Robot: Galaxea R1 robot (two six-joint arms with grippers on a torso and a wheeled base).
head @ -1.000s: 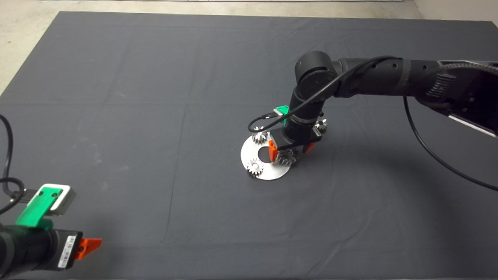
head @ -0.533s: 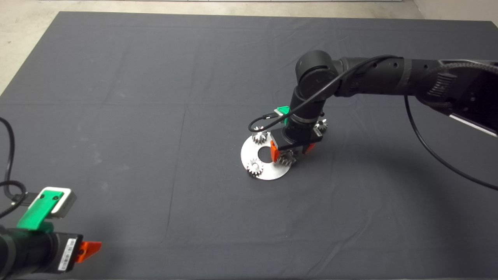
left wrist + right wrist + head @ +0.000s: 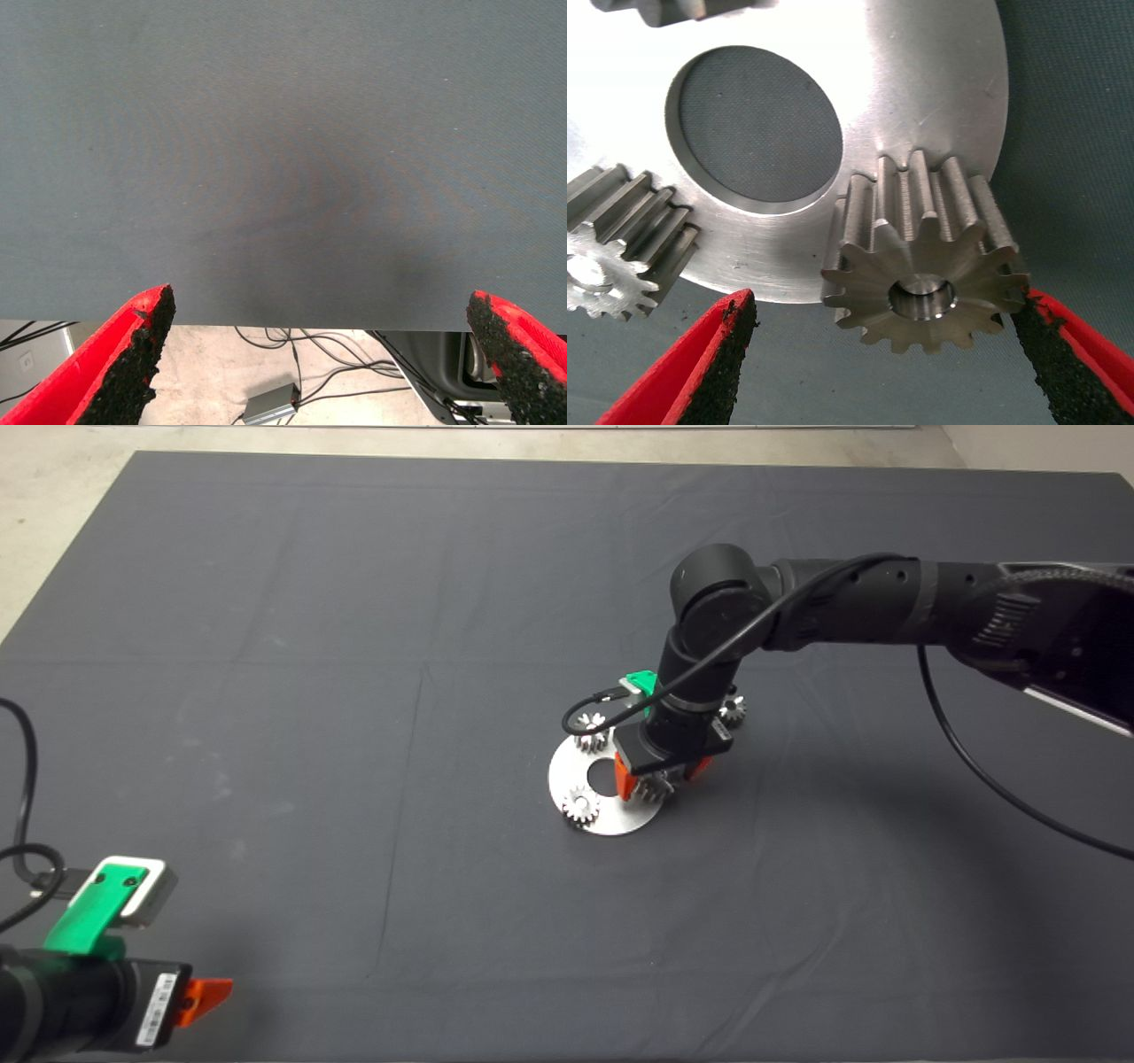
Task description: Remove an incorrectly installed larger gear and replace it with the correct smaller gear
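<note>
The larger gear stands on the right side of a round silver plate. In the right wrist view the gear is wide and steel, with a centre hole. My right gripper is down over it, open, with one finger on each side. One pad is at the teeth and the other stands a gap away. The smaller gear lies on the mat behind the right arm, partly hidden. My left gripper is parked at the lower left, open and empty.
Two paler small gears stand on the plate's left side, around its centre hole. Both of them show, one only partly, in the right wrist view. The left wrist view shows the mat's edge, with floor and cables beyond.
My right gripper has sunk a little lower around the larger gear. The left arm has shifted slightly at the lower left. The gears have not moved.
</note>
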